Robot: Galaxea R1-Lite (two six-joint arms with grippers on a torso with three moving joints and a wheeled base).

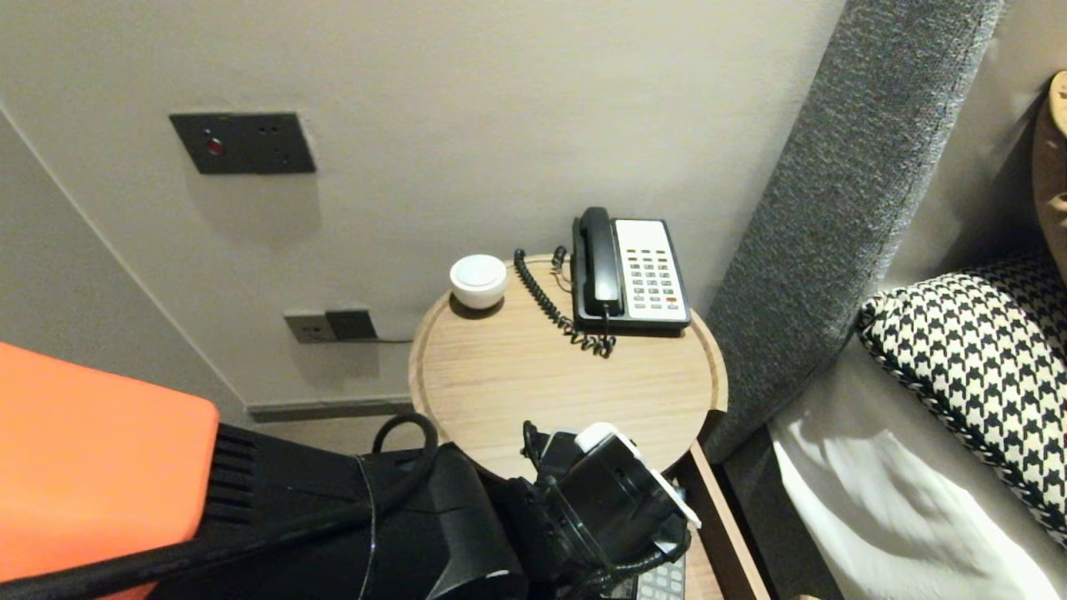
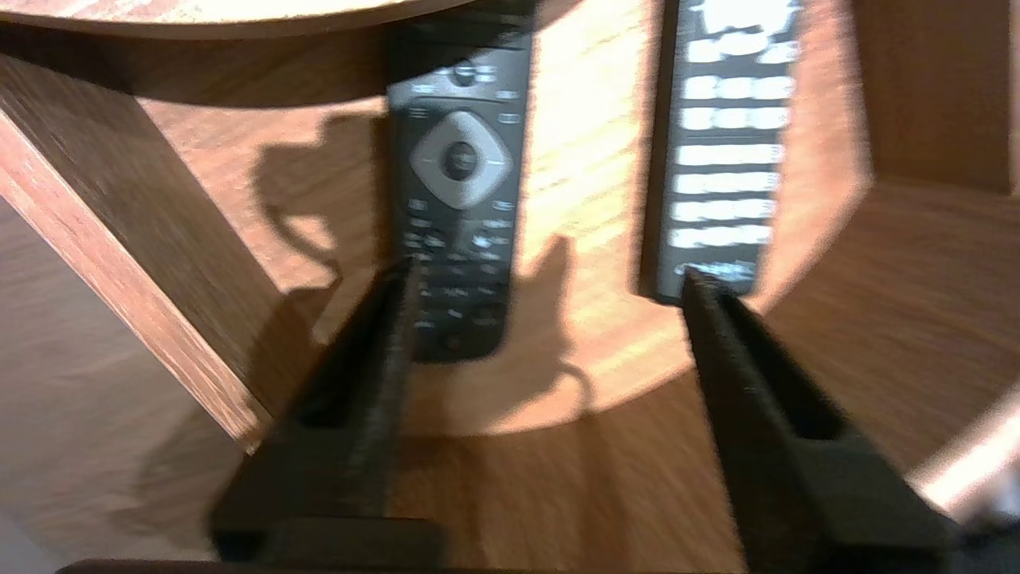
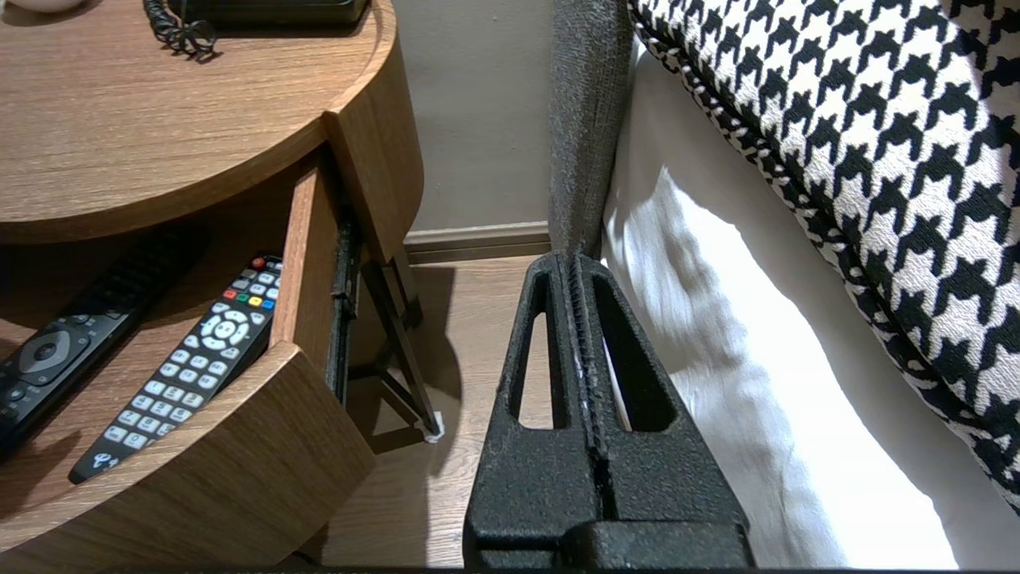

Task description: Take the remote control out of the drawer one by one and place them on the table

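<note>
Closest in, the left tool [image 2: 550, 275] hangs over the open drawer [image 2: 594, 143], its two fingers [image 2: 358, 399] spread well apart with nothing between them. It points down into the drawer, so its wrist camera looks straight at what lies inside. Two remotes lie flat on the drawer floor, side by side and a little apart. One is the black remote [image 2: 460, 199], with a round pad. The other is the white-keyed remote [image 2: 721, 151]. One fingertip shows over the near end of the black remote and the other at the near end of the white-keyed remote. Whether either tip touches cannot be told. Both remotes lie lengthwise with their heads under the table [image 1: 567, 375] top, since the drawer slides out from beneath it.

On the table a phone [image 1: 629, 271] sits at the back by the wall, handset cradled and coiled cord trailing forward. A small white cup [image 1: 478, 281] stands apart from it at the rear edge.

Off to the side, the right tool [image 3: 575, 263] is parked with its fingers pressed together. It is beside the bed [image 3: 717, 359] and clear of the drawer, with a check pillow [image 3: 837, 119] above it.
</note>
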